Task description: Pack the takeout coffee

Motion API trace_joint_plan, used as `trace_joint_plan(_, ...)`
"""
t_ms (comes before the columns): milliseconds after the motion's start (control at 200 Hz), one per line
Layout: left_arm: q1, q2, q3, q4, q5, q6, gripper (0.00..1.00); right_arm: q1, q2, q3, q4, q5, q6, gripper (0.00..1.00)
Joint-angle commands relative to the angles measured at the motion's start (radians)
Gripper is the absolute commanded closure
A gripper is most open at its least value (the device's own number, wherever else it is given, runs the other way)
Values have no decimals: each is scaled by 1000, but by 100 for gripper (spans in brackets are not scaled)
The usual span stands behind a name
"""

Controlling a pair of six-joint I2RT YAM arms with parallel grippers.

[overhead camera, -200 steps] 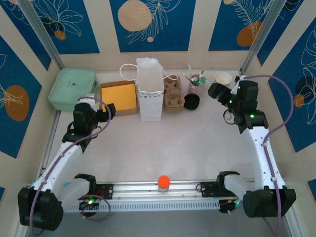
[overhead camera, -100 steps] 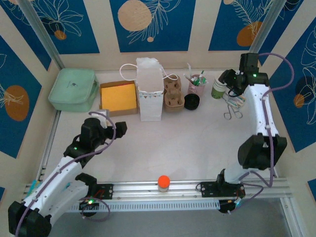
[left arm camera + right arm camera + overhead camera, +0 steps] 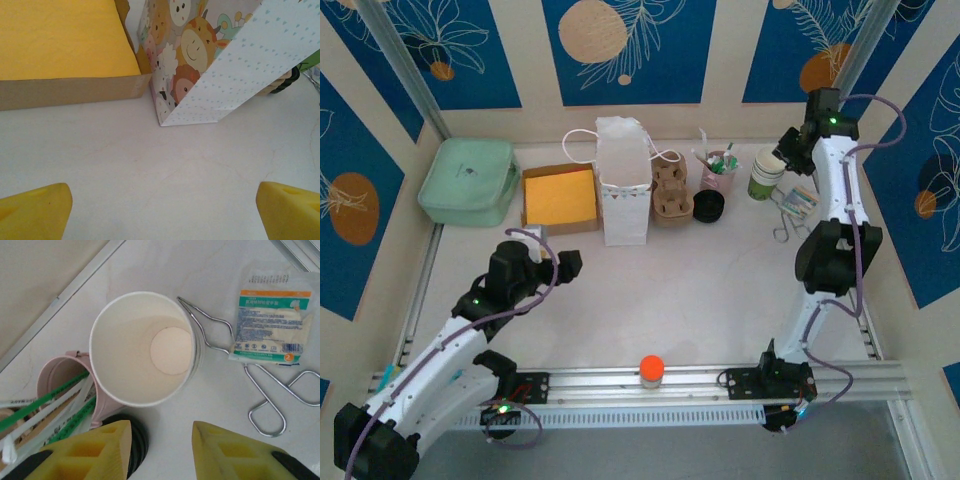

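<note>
The takeout coffee as a lidded cup is out of view. A lidless green-and-white cup [image 3: 765, 176] stands at the back right, and its white inside [image 3: 131, 352] faces my right wrist camera. A round black lid [image 3: 708, 207] lies flat on the table, partly under my right gripper's left fingertip [image 3: 139, 439]. My right gripper [image 3: 788, 152] hangs just above the cup's near side [image 3: 162, 429]; its jaws are apart with nothing between them. My left gripper [image 3: 558, 263] is open over bare table [image 3: 162, 212], facing the paper bag.
A patterned paper bag [image 3: 622, 195] stands at the back centre with a cardboard cup carrier [image 3: 671, 195] beside it. Left of these are a box with yellow paper [image 3: 560, 197] and a green case [image 3: 468, 180]. A pink cup of sticks [image 3: 718, 170], metal tongs [image 3: 270, 410] and a packet [image 3: 270, 325] surround the cup.
My right arm has swung to the back corner above the lidless cup, and its jaws have narrowed. My left arm has drawn nearer and moved slightly to the right.
</note>
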Motion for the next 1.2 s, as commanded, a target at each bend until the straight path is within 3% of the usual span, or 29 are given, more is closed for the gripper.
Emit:
trace_joint_plan(0,-10,-14,7,0,-4,9,5,8,34,56,-76,55,-10,64)
trace_joint_plan(745,-15,-4,12,-2,-21,12,6,5,151,105,-51,68,-28,72)
trace_joint_plan(1196,-16,-7,17,-5,-24,10,6,5,184,137,-50,60,-32,85)
